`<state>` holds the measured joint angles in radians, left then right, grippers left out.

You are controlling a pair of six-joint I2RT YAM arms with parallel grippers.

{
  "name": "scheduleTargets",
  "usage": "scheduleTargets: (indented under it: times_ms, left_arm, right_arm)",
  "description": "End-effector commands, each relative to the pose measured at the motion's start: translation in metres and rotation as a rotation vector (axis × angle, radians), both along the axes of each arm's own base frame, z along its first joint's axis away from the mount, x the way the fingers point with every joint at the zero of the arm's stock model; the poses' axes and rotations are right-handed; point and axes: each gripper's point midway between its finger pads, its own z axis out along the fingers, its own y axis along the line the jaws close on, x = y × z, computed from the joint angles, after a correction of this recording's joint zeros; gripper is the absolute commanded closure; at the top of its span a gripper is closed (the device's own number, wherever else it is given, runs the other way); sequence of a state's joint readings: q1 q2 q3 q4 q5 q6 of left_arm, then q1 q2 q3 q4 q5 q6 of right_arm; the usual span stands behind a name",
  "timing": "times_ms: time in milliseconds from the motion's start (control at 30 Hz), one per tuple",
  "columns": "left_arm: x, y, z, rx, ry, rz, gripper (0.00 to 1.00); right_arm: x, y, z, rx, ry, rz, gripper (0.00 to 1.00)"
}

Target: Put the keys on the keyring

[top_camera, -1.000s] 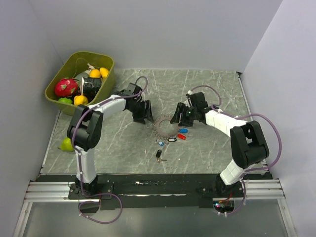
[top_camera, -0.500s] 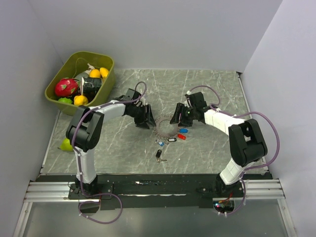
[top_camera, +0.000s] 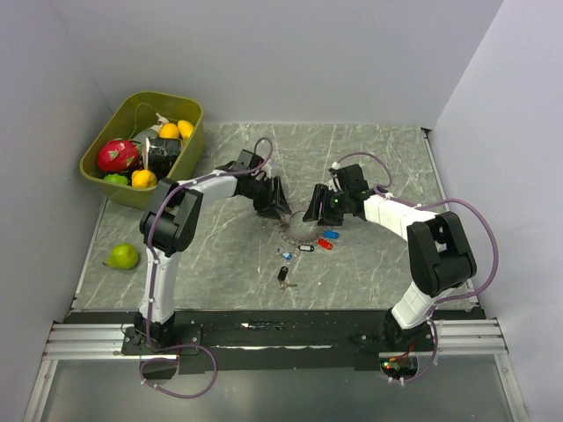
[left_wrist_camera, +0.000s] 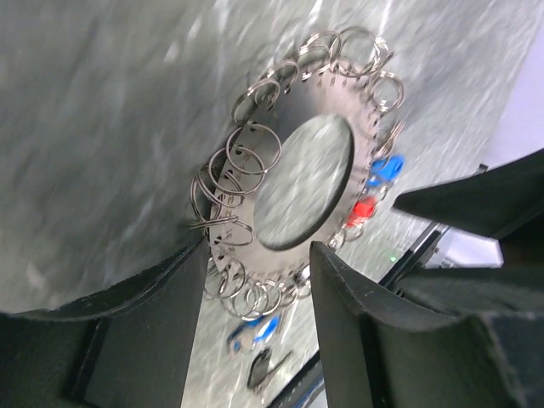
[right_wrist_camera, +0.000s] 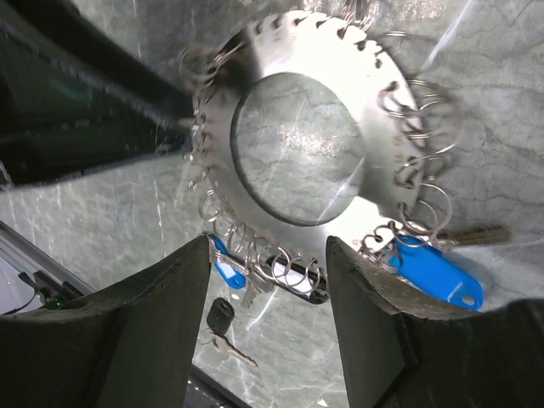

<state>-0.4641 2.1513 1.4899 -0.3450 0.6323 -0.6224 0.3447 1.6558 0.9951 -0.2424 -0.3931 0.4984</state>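
Marble table (top_camera: 369,176) bears the flat keyring (right_wrist_camera: 387,144), blue key (right_wrist_camera: 435,274) pointing outward; left hand (left_wrist_camera: 259,248), right hand (right_wrist_camera: 268,242) wide above.

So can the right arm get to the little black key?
Probably yes. The black key lies on bare table, nothing over it, close to the keyring the right gripper hovers over, jaws open.

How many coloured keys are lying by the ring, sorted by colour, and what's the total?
Blue keys: 2
Red key: 1
Black-framed tag key: 1
Dark key: 1
Total: 5
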Motion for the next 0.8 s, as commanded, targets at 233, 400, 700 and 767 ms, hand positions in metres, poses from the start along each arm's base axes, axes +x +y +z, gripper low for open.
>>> scheduleTargets:
  times_ms: [233,400,700,767]
  left_arm:
    - [0.032,-0.03,0.027,-0.098,-0.065,-0.032,0.44]
    - [0.036,-0.012,0.06,-0.09,-0.167,0.01,0.42]
    - [0.014,0.035,0.067,-0.028,-0.236,0.078,0.42]
    - [0.005,0.04,0.058,-0.011,-0.229,0.071,0.43]
  right_arm:
    - [-0.001,-0.002,0.015,-0.035,-0.059,0.041,0.36]
    - [-0.001,0.001,0.021,-0.031,-0.083,0.062,0.36]
    - [-0.002,0.017,0.026,-0.017,-0.107,0.117,0.36]
    - [-0.001,0.02,0.027,-0.011,-0.106,0.123,0.36]
